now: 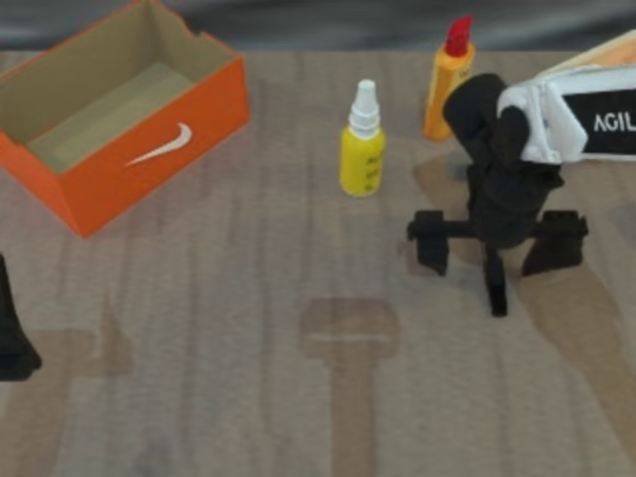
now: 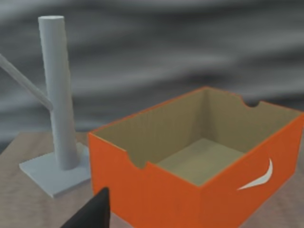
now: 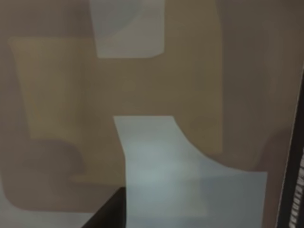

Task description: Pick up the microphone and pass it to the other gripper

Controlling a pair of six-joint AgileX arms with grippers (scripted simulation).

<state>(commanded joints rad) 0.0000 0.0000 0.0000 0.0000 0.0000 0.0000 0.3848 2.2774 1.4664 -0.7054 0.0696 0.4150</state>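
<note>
The microphone (image 1: 495, 288) shows in the top view only as a slim black stick handle, on the right half of the brown wood-grain table (image 1: 248, 378). It pokes out toward the near edge from beneath the right gripper (image 1: 494, 260), and its rounded mesh head is hidden under the gripper's black body. That black two-finger claw on the white-sleeved AgileX right arm hangs directly over the microphone with its fingers (image 1: 432, 243) spread wide to either side of the handle. Neither finger touches the handle, so the claw is open and holding nothing. Whether the handle lies flat on the table or stands tilted cannot be told. The right wrist view gives only soft grey and tan patches, and the microphone cannot be made out in it. Just beyond the right gripper, toward the far edge, stands an orange-yellow plastic bottle with a red cap (image 1: 449, 79). To its left, well apart from the microphone, is a small yellow dropper bottle with a white nozzle cap (image 1: 363, 149), upright. At the far left of the table sits an open orange cardboard shoebox with a white swoosh on its side (image 1: 119, 174), turned at an angle. The left gripper (image 1: 14, 343) is parked at the table's left edge, a dark shape half out of view, and whether it is spread or closed cannot be told. The left wrist view looks at the shoebox and at a pale grey post on a flat base (image 2: 59, 95) standing just beside it.
</note>
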